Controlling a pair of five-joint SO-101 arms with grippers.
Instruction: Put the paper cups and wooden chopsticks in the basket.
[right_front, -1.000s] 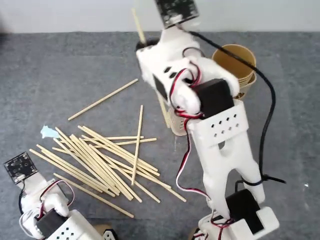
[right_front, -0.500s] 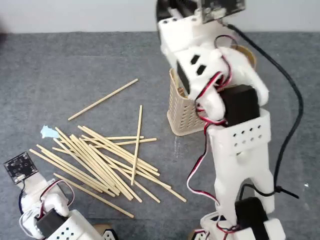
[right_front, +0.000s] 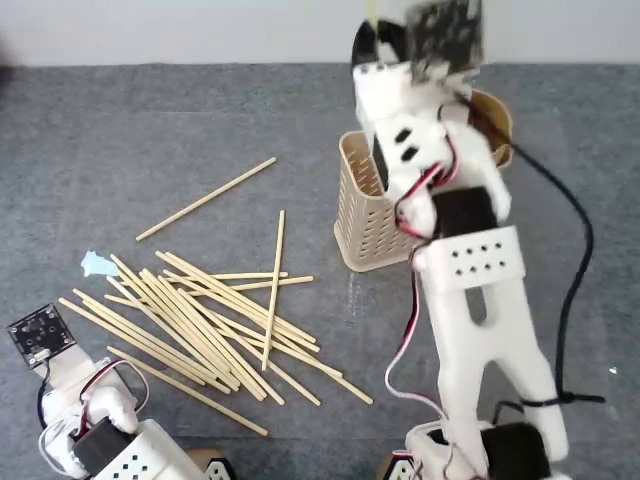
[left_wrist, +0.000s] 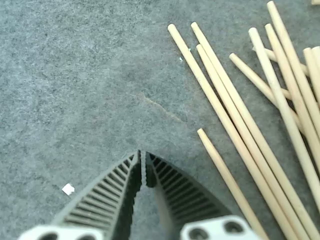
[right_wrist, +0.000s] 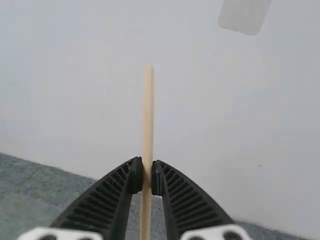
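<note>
The right gripper (right_wrist: 146, 174) pinched a chopstick (right_wrist: 147, 110) whose length ran straight out beyond its tips; the left gripper (left_wrist: 143, 159) sat pressed together.

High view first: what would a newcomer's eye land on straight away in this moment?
The white right arm towering beside the basket, with the right gripper shut on one chopstick. Then the loose pile of chopsticks spread over the grey table, close to the left gripper, which is shut on nothing.
</note>
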